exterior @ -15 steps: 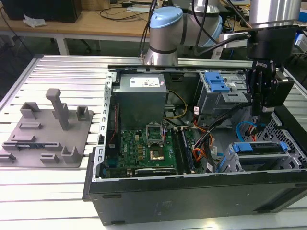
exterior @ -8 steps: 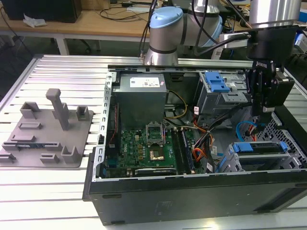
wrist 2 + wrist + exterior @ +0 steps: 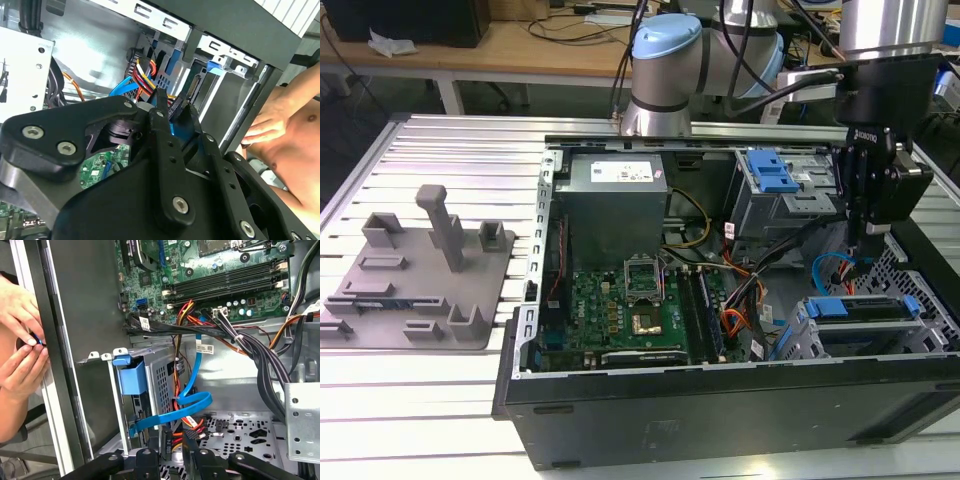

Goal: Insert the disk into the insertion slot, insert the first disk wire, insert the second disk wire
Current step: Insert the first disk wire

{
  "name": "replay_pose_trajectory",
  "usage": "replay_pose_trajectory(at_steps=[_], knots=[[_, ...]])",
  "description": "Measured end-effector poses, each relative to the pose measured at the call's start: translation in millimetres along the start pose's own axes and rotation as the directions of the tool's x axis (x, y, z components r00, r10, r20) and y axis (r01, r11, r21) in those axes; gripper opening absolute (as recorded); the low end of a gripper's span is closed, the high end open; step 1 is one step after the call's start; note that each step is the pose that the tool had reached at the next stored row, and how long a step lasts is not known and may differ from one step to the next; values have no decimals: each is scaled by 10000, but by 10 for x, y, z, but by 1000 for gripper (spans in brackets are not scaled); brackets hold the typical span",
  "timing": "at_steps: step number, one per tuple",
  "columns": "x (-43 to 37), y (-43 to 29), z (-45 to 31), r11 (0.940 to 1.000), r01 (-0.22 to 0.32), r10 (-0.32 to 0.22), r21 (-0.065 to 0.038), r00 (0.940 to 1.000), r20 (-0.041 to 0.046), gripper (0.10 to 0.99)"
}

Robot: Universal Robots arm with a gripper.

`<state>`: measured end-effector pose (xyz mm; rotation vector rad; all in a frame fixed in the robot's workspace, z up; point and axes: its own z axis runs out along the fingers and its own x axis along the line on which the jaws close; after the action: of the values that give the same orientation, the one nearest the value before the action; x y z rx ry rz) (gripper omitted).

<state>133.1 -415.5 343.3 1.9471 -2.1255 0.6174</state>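
Observation:
The disk [image 3: 865, 308], silver in its blue carrier, lies inside the insertion slot [image 3: 800, 338], a grey perforated cage at the case's front right in the exterior view. My gripper [image 3: 863, 235] hangs just behind that cage. In both wrist views its black fingers close around a small black wire connector [image 3: 169, 441] with red, yellow and black leads, gripper [image 3: 171, 442] and gripper [image 3: 174, 102]. A flat blue disk wire [image 3: 192, 405] loops beside the connector, next to the cage wall [image 3: 162, 375].
A grey power supply [image 3: 615, 195], the motherboard [image 3: 640, 310] and a second bay with a blue latch [image 3: 770, 172] crowd the case. A person's hands [image 3: 20, 315] hold some small thing beyond the case. A grey fixture [image 3: 420, 270] lies on the slatted table at the exterior view's left.

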Motion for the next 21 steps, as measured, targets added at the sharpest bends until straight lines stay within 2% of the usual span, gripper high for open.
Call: replay_pose_trajectory(at_steps=[2, 5, 7, 13, 14, 16, 20, 21], knots=[[-1, 1, 5, 10000, 18, -18, 10, 10000, -37, 322], [-3, 2, 9, 10000, 21, -21, 12, 10000, -42, 310], [-4, 2, 13, 10000, 23, -23, 14, 10000, -45, 176], [-6, 2, 15, 10000, 25, -25, 16, 10000, -59, 165], [-8, -11, 19, 10000, 38, -38, -14, 10000, -59, 165], [-17, -68, 23, 9998, 106, -108, -145, 9999, -97, 165], [-32, -188, 39, 9994, 173, -176, -287, 9998, -101, 165], [-37, -233, 46, 9989, 229, -233, -410, 9997, -97, 165]])
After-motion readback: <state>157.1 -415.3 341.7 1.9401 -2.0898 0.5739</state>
